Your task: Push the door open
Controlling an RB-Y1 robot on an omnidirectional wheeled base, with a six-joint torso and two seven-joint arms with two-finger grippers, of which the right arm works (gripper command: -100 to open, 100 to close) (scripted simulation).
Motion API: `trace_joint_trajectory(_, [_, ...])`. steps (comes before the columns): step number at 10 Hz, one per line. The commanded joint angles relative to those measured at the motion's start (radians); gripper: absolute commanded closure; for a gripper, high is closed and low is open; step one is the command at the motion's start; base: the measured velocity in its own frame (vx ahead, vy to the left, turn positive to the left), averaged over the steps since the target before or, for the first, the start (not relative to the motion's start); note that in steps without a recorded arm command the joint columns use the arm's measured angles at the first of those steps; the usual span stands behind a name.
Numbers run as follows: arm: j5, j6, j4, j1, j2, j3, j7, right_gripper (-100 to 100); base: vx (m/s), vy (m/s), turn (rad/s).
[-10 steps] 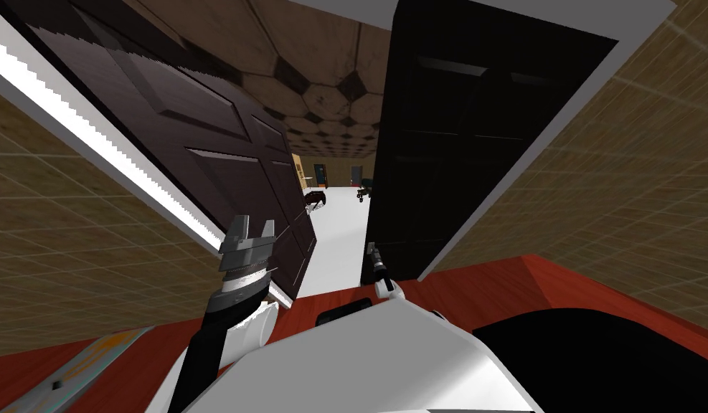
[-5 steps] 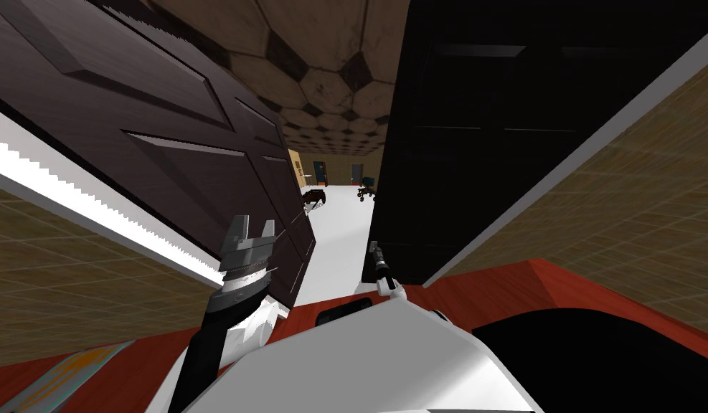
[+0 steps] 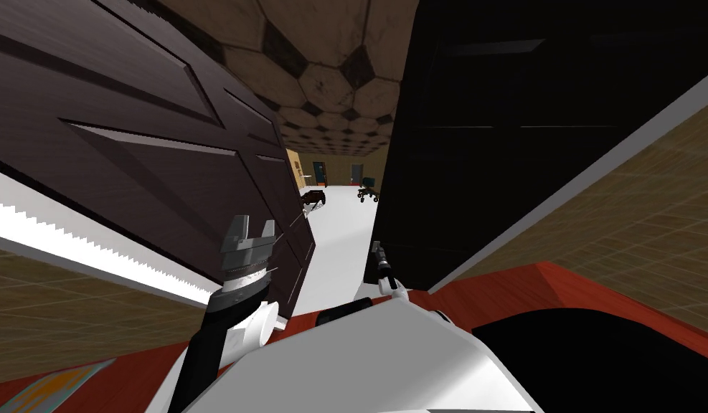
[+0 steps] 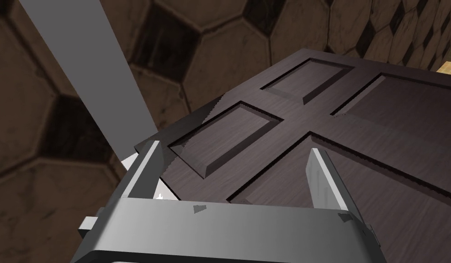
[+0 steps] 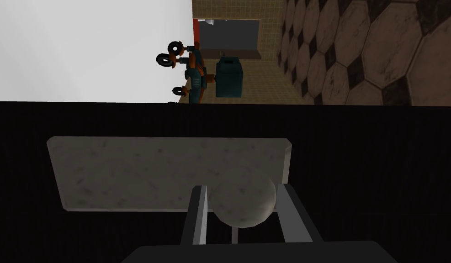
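— Head view: where are the doors?
— The black door stands on the right. The brown door angles away left of it, with white floor showing between them. The right hand is at the black door's near edge. The left hand is in front of the brown door, left of the black one.
— Left wrist?
— The left hand is spread wide, with the brown door's sunken panels just past its fingers. I cannot tell if they touch.
— Right wrist?
— The right hand pinches the round knob on the black door, a finger at each side. A pale plate lies flat behind the knob.
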Motion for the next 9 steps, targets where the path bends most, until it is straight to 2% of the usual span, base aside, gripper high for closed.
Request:
trace_joint_trajectory(1, [-0.001, 0.005, -0.022, 0.011, -0.01, -0.029, 0.002, 100, 0.122, 0.034, -0.026])
trace_joint_trajectory(9, [0.013, 0.008, -0.023, 0.013, -0.012, -0.114, 0.002, 100, 0.098, 0.021, -0.023])
